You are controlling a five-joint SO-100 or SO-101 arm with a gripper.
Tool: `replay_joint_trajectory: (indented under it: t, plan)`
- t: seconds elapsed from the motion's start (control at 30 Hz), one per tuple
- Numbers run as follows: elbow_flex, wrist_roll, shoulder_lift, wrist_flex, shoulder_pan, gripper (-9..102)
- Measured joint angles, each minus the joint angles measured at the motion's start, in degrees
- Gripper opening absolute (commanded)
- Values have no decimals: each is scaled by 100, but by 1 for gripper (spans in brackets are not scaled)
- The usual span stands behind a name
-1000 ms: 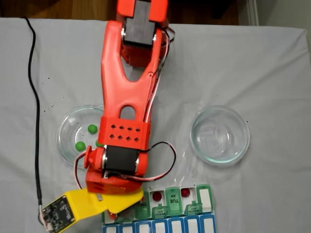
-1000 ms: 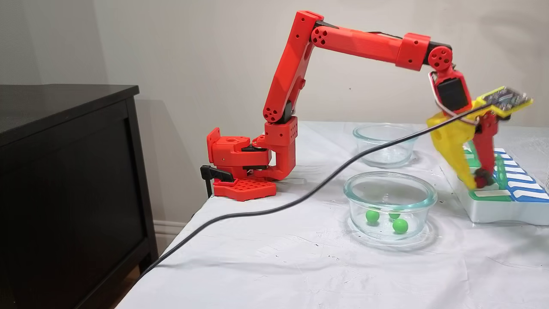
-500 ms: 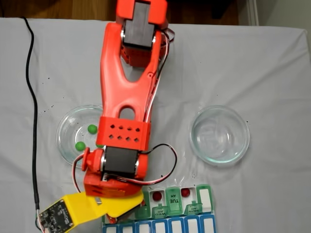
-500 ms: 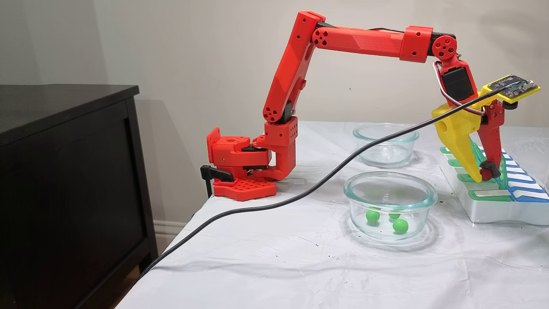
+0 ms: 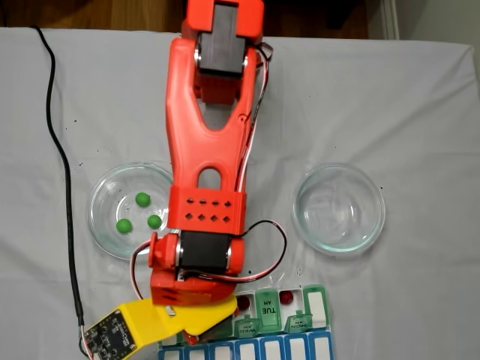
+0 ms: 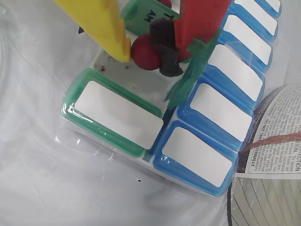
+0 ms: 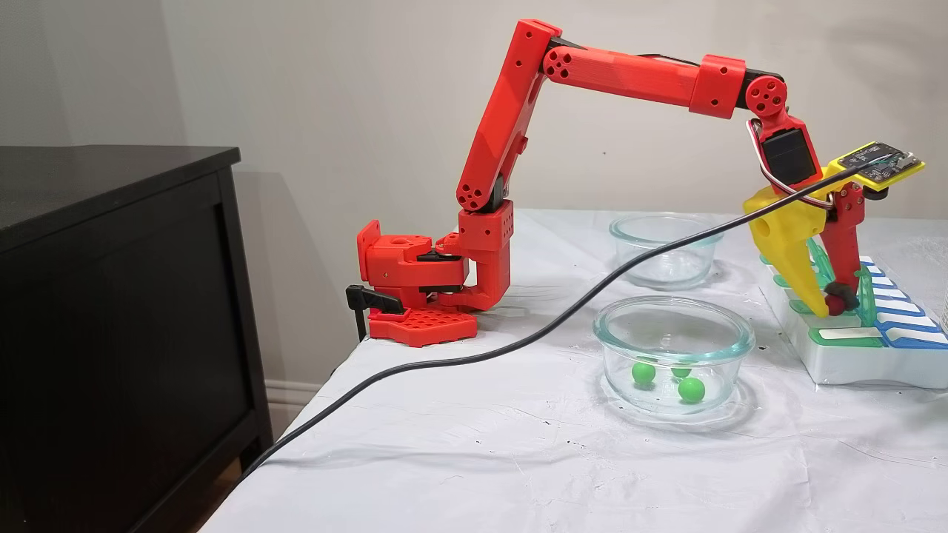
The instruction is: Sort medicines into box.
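My gripper (image 6: 146,59) is shut on a dark red medicine ball (image 6: 143,51), pinched between the yellow finger (image 6: 101,23) and the red finger's black pad (image 6: 165,52). It hovers just over an open white cell near one end of the box (image 6: 117,113), beside a raised green lid (image 6: 190,75). In a fixed view the gripper (image 7: 829,305) stands low over the box (image 7: 852,355). From above, two red balls (image 5: 243,302) (image 5: 286,298) lie in open cells of the box (image 5: 315,315). Three green balls (image 5: 142,199) rest in the left glass dish (image 5: 101,214).
An empty glass dish (image 5: 339,208) stands right of the arm in the fixed view from above. A black cable (image 5: 64,187) runs along the table's left side to the wrist camera board. Printed paper (image 6: 277,155) lies beside the box. A dark cabinet (image 7: 111,296) stands off the table.
The wrist has swung slightly right in the fixed view from above and shifted a little along the box, still holding the red ball. The green balls and dishes have not moved.
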Motion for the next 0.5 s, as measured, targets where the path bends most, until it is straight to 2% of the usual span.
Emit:
replay_joint_trajectory:
  t: [0.17,0.5]
  plan:
    - [0,0,0,-18,0,17]
    - [0,-97,0,237,53,18]
